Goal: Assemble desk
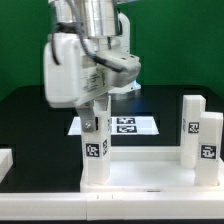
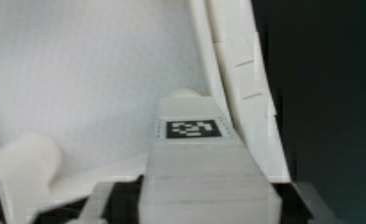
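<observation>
White rimmed plastic desk panel [image 1: 150, 168]: flat, near centre. Square white tagged legs: two upright at the exterior view's right [image 1: 200, 135]; third [image 1: 95, 150] at near-left corner, pinched by two-finger gripper [image 1: 97, 108], apparently being seated. Fourth leg unseen.

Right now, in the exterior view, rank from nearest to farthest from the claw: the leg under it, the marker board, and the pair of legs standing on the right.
1. Leg under the claw, on the panel's left corner: touching.
2. Marker board, just behind, centre.
3. Pair of legs, at the exterior view's right edge.
</observation>
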